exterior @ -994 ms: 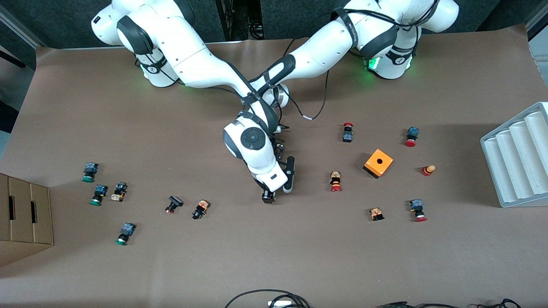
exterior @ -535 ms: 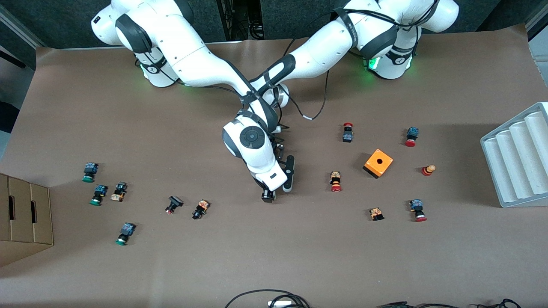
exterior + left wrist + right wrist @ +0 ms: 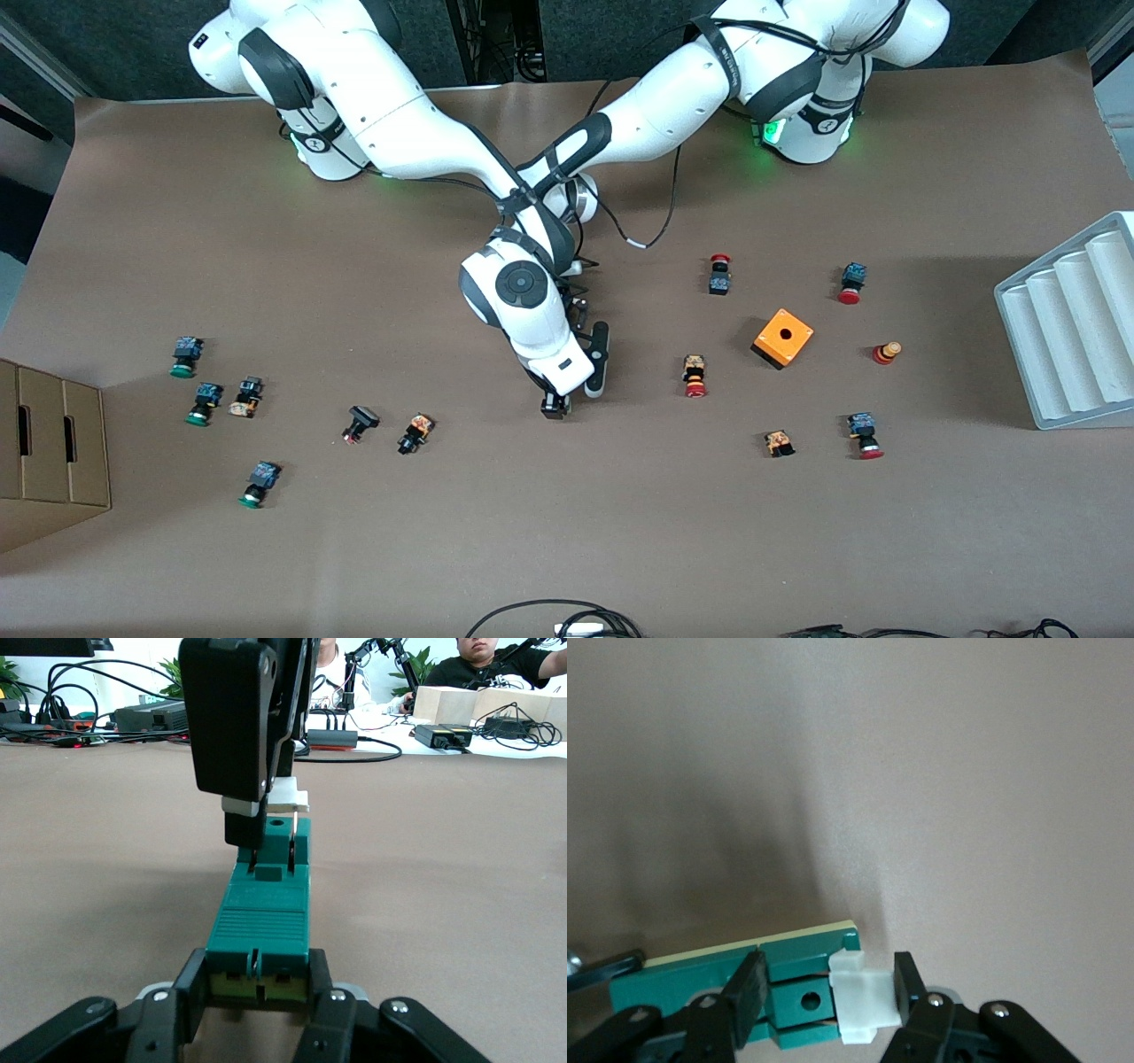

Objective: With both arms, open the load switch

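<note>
The load switch (image 3: pixel 259 921) is a narrow green block lying just above the brown table, with a white sliding piece (image 3: pixel 288 799) at one end. My left gripper (image 3: pixel 257 981) is shut on the other end of the block. My right gripper (image 3: pixel 827 981) comes down from above. One of its fingers (image 3: pixel 908 979) is against the white sliding piece (image 3: pixel 864 997) and the other is on the green body (image 3: pixel 700 974). In the front view the right gripper (image 3: pixel 555 406) is at mid-table. The switch and the left hand are hidden under the right arm's wrist.
An orange cube (image 3: pixel 783 338) and several red-capped buttons (image 3: pixel 695 375) lie toward the left arm's end. Green-capped buttons (image 3: pixel 204 403) lie toward the right arm's end. A white ribbed tray (image 3: pixel 1072 328) and a cardboard box (image 3: pixel 49 452) stand at the table's ends. Cables (image 3: pixel 567 620) lie at the front edge.
The right gripper has closed a little. Nothing else on the table has visibly moved.
</note>
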You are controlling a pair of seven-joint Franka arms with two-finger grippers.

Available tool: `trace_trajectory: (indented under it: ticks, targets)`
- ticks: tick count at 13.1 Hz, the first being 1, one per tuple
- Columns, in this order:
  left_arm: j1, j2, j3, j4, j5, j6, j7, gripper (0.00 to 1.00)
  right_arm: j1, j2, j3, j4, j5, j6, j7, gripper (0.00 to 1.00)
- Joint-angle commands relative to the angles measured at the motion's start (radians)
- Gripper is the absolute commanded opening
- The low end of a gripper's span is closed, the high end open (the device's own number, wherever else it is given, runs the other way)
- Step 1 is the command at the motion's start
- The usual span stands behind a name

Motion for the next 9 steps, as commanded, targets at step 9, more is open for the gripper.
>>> trace_trajectory:
  ticks: [9]
  targets:
    - [-0.01,0.018,0.007,0.005,-0.01,-0.02,-0.028,0.28,-0.015,-0.039,-0.018,-0.07,-0.022,0.013,-0.02,0.63]
